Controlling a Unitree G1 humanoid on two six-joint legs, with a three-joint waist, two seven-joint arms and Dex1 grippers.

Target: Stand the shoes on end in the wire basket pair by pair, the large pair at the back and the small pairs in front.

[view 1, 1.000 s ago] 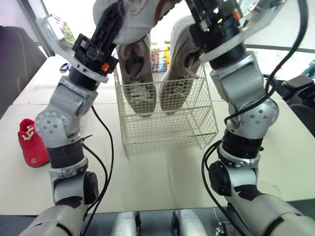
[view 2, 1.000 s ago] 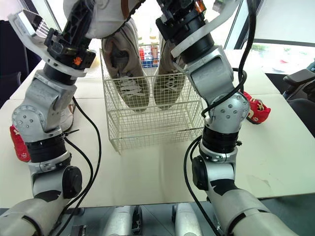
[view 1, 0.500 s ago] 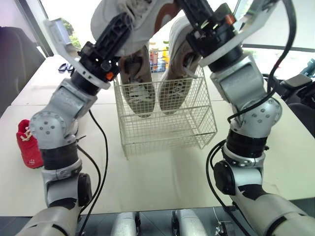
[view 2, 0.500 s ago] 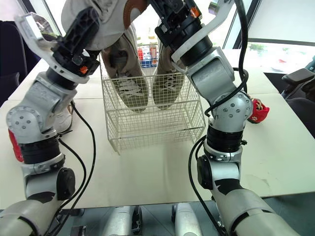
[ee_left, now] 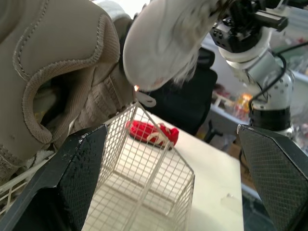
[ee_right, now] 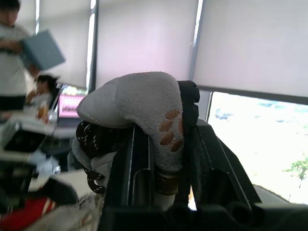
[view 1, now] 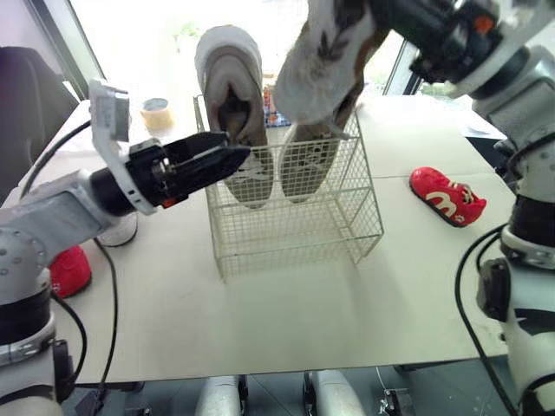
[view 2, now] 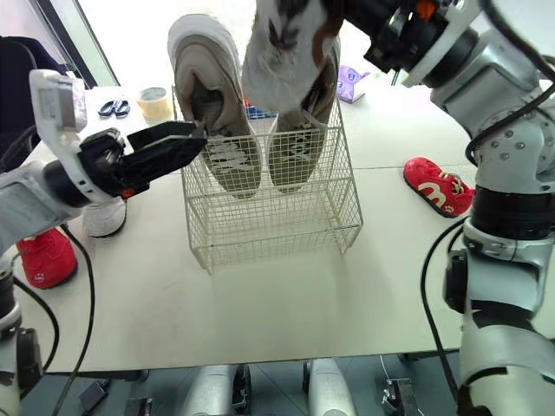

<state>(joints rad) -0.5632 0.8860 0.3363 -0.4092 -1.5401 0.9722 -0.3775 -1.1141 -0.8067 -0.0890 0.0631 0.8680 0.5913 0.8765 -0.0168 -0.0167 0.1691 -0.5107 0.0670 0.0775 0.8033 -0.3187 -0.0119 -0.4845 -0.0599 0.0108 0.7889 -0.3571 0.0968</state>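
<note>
Above the wire basket (view 1: 295,227), right gripper (ee_right: 165,118) was clamped on the white shoe (view 1: 325,61) near its heel end; large pair (view 1: 232,95) stood toe-down at back; left gripper (view 2: 198,143) gaped wide, empty, beside the rim. Shoe judged light, upper soft; heel collar likely firmest hold.

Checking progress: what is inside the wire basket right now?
Two beige shoes stand toe-down at the back of the wire basket. The white shoe above covers the right one's heel.

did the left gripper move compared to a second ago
Yes. The left gripper has come down from above the wire basket to its upper left rim, jaws open.
</note>
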